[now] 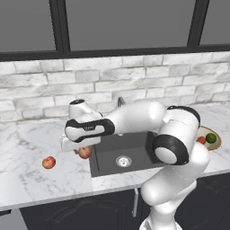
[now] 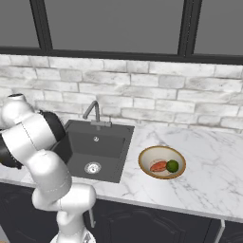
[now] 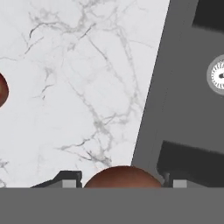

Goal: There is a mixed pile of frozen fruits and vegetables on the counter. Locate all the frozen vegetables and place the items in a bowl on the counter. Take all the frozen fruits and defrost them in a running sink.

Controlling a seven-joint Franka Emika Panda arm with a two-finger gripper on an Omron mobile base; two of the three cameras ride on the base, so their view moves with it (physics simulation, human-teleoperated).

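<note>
The fingers (image 3: 121,183) grip a reddish apple (image 1: 85,152) over the marble surface (image 1: 27,179) beside the sink (image 1: 130,155), another apple (image 1: 49,162) lying near.

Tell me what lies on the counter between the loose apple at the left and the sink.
In the left base view, the second apple, in the gripper, is held above the counter between the loose apple and the sink; otherwise bare counter.

2 apples (image 1: 49,162) (image 1: 85,152), 1 red-orange piece (image 2: 158,166), 1 green ball (image 2: 172,165), 1 bowl (image 2: 148,153), 1 sink (image 2: 102,144)
</note>
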